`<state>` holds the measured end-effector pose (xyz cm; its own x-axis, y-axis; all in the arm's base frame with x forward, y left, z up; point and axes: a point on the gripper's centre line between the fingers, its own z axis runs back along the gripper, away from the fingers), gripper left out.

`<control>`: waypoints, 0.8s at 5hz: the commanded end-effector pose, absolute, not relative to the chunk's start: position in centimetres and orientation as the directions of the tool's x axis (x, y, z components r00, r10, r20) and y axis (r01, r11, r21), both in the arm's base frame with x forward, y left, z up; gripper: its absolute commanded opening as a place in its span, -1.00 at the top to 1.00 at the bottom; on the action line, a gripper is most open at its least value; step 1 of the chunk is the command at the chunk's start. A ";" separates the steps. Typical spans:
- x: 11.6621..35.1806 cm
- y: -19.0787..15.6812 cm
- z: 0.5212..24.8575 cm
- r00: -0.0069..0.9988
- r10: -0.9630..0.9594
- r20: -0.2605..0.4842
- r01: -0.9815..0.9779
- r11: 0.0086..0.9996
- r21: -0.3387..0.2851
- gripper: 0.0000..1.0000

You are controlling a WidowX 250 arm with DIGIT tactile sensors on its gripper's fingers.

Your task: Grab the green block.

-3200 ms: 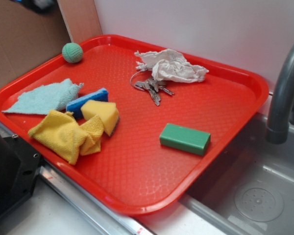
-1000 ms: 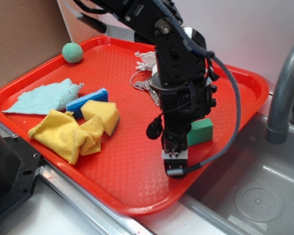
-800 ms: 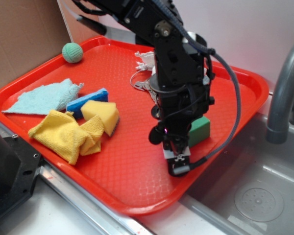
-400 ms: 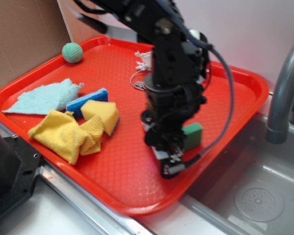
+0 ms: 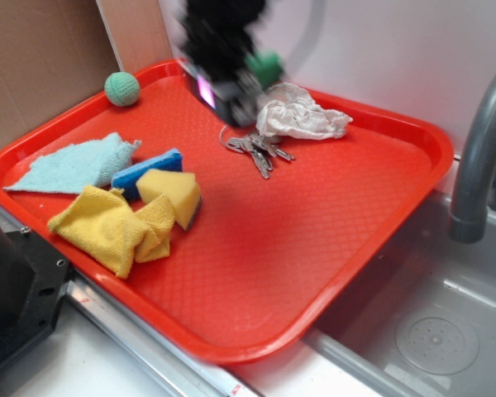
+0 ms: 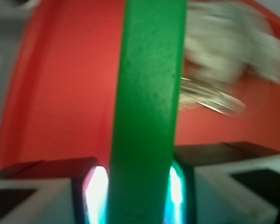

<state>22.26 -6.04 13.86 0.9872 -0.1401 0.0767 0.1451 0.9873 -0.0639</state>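
We judge the solid smooth green rectangular block (image 6: 147,112) stiff, light and a bit slick, best pinched across its narrow faces, as the gripper (image 6: 139,186) does now, jaws clamped either side. Wrist view shows that pinch; exterior only shows it blurred, aloft over the red plastic tray (image 5: 413,149) near the crumpled white cloth (image 5: 302,116) and metal keys (image 5: 256,149).

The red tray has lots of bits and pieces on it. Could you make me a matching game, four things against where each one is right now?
Things:
1. green block
2. knitted ball
3. keys
4. yellow cloth

Places:
A. near front left edge of the tray
B. back left corner of the tray
C. held in the gripper, above the tray
D. beside the crumpled white paper

Pairs: 1-C, 2-B, 3-D, 4-A
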 end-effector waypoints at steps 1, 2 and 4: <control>20.6 0.5 23.2 0.985 0.032 0.171 -0.018 0.997 -0.081 1.00; 19.1 -1.6 23.8 0.989 -0.009 0.145 0.016 0.999 -0.044 1.00; 17.7 -5.3 22.8 0.994 -0.055 0.093 0.059 0.997 -0.041 1.00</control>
<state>19.30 -3.85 22.24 0.9954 -0.0550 0.0787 0.0582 0.9976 -0.0386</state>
